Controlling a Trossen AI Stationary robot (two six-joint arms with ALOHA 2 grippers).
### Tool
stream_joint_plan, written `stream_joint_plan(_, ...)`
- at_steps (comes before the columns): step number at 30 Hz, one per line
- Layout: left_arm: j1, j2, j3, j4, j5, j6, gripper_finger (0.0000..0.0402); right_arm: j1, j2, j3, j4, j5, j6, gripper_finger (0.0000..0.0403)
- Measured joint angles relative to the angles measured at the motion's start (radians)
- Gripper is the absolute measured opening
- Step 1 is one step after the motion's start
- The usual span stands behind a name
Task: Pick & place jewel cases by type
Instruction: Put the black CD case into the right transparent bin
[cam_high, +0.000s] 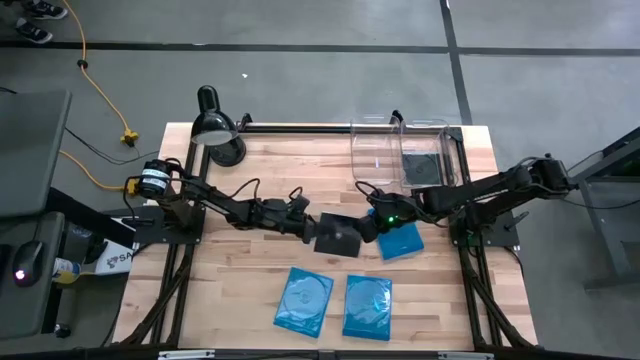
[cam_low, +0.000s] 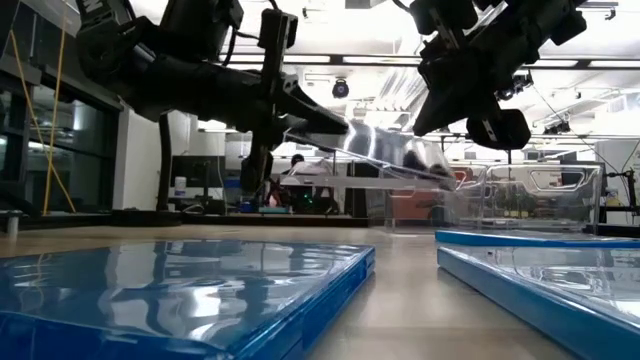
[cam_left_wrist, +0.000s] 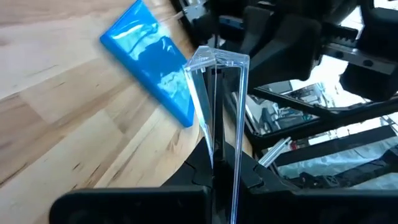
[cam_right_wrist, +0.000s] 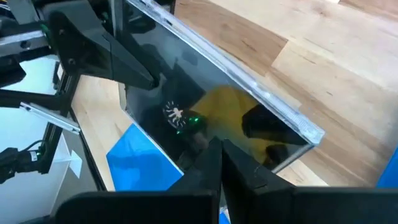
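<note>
A black jewel case (cam_high: 337, 238) hangs above the table's middle between my two grippers. My left gripper (cam_high: 314, 231) is shut on its left side and my right gripper (cam_high: 366, 227) on its right side. In the low view the case (cam_low: 392, 156) is tilted and clear of the wood. One blue jewel case (cam_high: 401, 241) lies flat under my right arm. Two more, one (cam_high: 303, 300) beside the other (cam_high: 367, 306), lie flat near the front edge. Another black case (cam_high: 421, 170) lies in a clear bin. My left gripper pinches the black case's left edge (cam_left_wrist: 216, 146) between its two fingers, coming nearly level from the table's left. The case stands edge-on between the fingers and is lifted clear of the table. My right gripper pinches the case's opposite edge (cam_right_wrist: 214, 135) between its two fingers, slanting down from the table's right. The case's glossy black face tilts away from the fingers, off the table.
Two clear plastic bins, one (cam_high: 375, 152) next to the other (cam_high: 446, 150), stand at the far right. A black desk lamp (cam_high: 215, 130) sits at the far left corner. Bare wood (cam_high: 230, 290) lies at the near left.
</note>
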Motion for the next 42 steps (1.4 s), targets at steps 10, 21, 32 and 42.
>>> stream_joint_plan(10, 0.018, -0.059, 0.0, -0.019, 0.009, 0.073, 0.0001, 0.006, -0.064, 0.001, -0.025, 0.029, 0.0, 0.0)
stream_joint_plan(21, 0.121, -0.335, 0.001, -0.245, 0.026, 0.3, 0.0001, 0.05, -0.335, 0.002, -0.203, 0.273, 0.009, 0.0)
stream_joint_plan(32, 0.165, -0.499, 0.108, -0.275, 0.106, 0.591, 0.0001, 0.11, -0.361, 0.002, -0.262, 0.365, 0.025, 0.0)
stream_joint_plan(42, 0.164, -0.5, 0.205, -0.527, 0.132, 0.676, 0.0003, 0.13, -0.368, 0.002, 0.023, 0.486, -0.259, 0.0)
